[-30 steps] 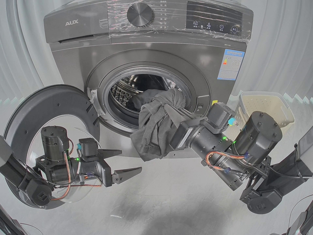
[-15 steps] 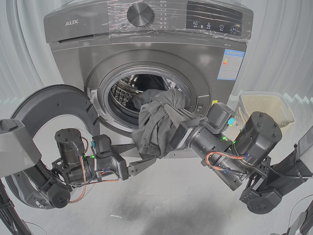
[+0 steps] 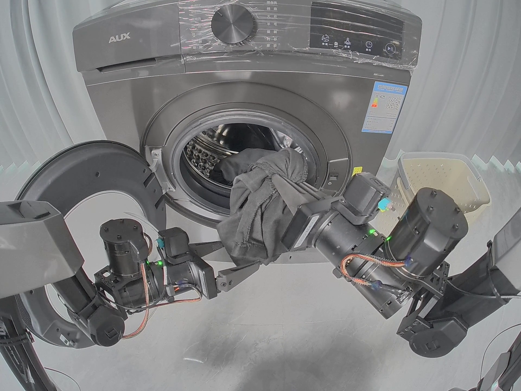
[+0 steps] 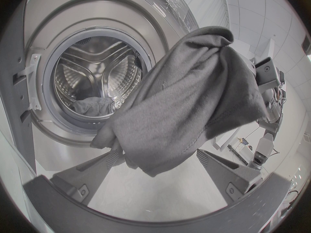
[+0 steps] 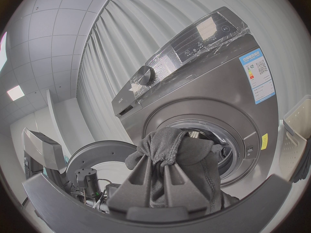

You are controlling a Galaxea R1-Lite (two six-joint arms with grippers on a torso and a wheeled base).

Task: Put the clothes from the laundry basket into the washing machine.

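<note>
- Left pincer (image 3: 239,256): low in front of the machine, above the floor (image 3: 271,327). Its fingers (image 4: 226,175) stand wide apart and grip nothing.
- In the left wrist view the left pincer (image 4: 155,159) has the hanging hem of the dark grey garment (image 4: 188,97) between its fingers. The cloth overlaps one finger; I cannot tell whether it touches.
- Right pincer (image 5: 157,167): clamped on the dark grey garment (image 5: 197,159), with a bunched fold gripped between its two fingers (image 5: 181,188).
- I see the dark grey garment (image 3: 255,213) held at the mouth of the washing machine (image 3: 135,99). Its top is level with about the middle of the opening, and the rest hangs down over the front rim, outside the drum.
- Door (image 3: 81,169): swung fully open on the robot's left, behind the left arm.
- Drum: a second dark garment (image 3: 239,164) lies inside, on the drum's lower part. It also shows in the left wrist view (image 4: 92,105), behind the rim.
- Laundry basket (image 3: 450,175): cream, perforated, on the floor at the robot's right, beside the machine. Its edge shows in the right wrist view (image 5: 296,127).
- Curtain (image 3: 32,55): pale, pleated, behind the machine.
</note>
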